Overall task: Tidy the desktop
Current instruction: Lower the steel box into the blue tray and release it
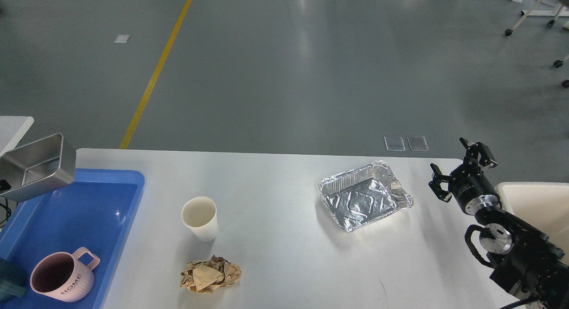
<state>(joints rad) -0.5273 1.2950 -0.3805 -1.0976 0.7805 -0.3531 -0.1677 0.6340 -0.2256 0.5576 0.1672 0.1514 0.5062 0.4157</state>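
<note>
While the desk, a large white matte tabletop with rounded corners, fills the near and middle of the view, what lies on it reads as two sorts of thing. Nearest sits a crumpled ball of brown paper, and just beyond it an upright white paper cup; both are loose on the bare surface and look like rubbish yet to be cleared. At the near left a blue plastic tray rests on the desk's left end, holding a pink mug marked HOME in its near corner, so I judge the tray to be the collecting place for reusable ware. To the right, further in, an empty crinkled foil dish lies open side up. Right of it the right hand hovers over the desk's right edge with its fingers spread and nothing between them, placed well for the foil dish. At the far left a steel rectangular container hangs above the tray's far corner, probably being lowered in; the left hand carrying it is out of view.
</note>
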